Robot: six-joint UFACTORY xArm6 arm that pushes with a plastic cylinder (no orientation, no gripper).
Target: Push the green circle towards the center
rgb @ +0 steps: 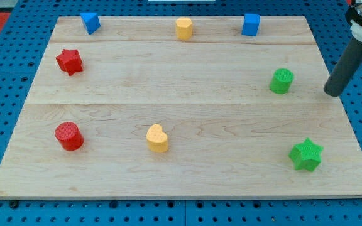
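Note:
The green circle (281, 81) is a short green cylinder standing at the view's right on the wooden board (181, 182). My tip (334, 93) is the lower end of a dark rod that comes down from the view's top right corner. It rests near the board's right edge, to the right of the green circle and slightly lower, with a clear gap between them. It touches no block.
A green star (306, 154) lies at the bottom right. A yellow heart (157, 138) and a red cylinder (69, 136) sit lower left. A red star (69, 61) is at the left. A blue block (90, 22), a yellow block (183, 28) and a blue cube (251, 24) line the top edge.

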